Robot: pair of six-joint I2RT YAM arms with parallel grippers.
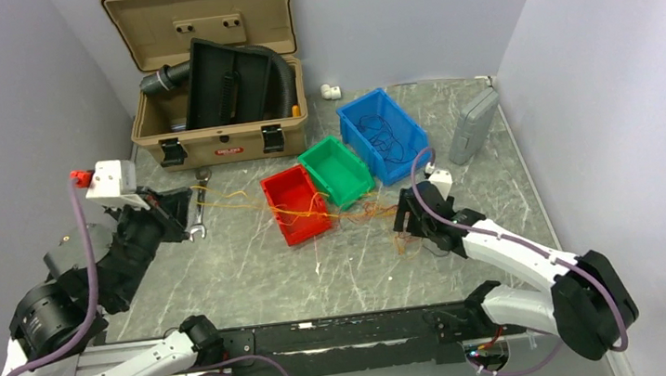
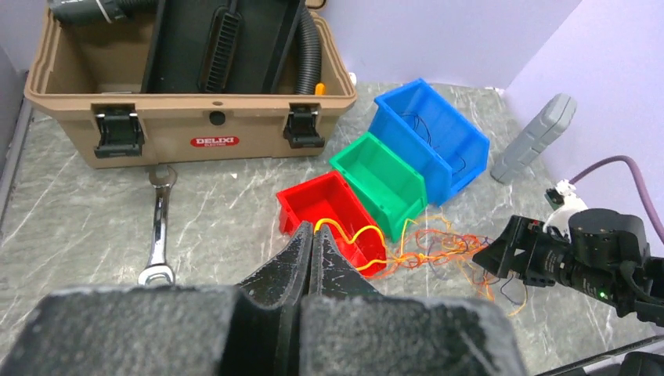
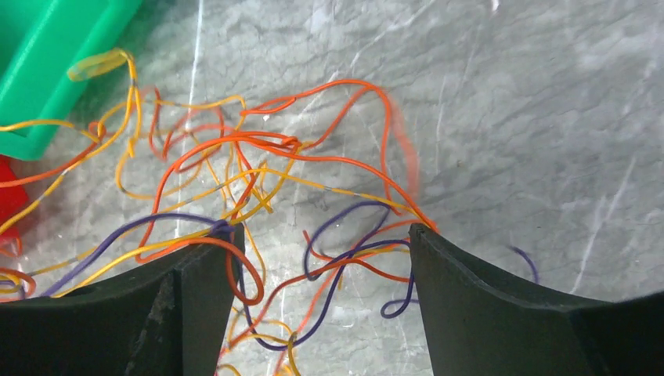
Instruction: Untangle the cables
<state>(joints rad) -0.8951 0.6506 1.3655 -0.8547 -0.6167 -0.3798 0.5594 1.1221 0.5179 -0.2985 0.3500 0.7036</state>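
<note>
The job looks barely under way: most of the cables [image 3: 262, 139], thin orange, yellow, red and purple strands, lie in one knotted heap on the counter [image 1: 254, 271] just in front of the red bin [image 1: 301, 233] and the green bin [image 1: 339, 171], with a few strands draped over the red bin's rim. Some dark strands lie in the blue bin [image 1: 358, 106], which may count as already sorted. The left end effector [image 2: 313, 233], raised well off to the left, is pinched tight on a yellow-orange strand that runs back toward the heap. The right end effector [image 3: 325, 235] stands wide over the heap, its jaws straddling purple and orange loops but gripping nothing. What remains, on this reading, is nearly everything: drawing each strand clear of the knot, one at a time
</note>
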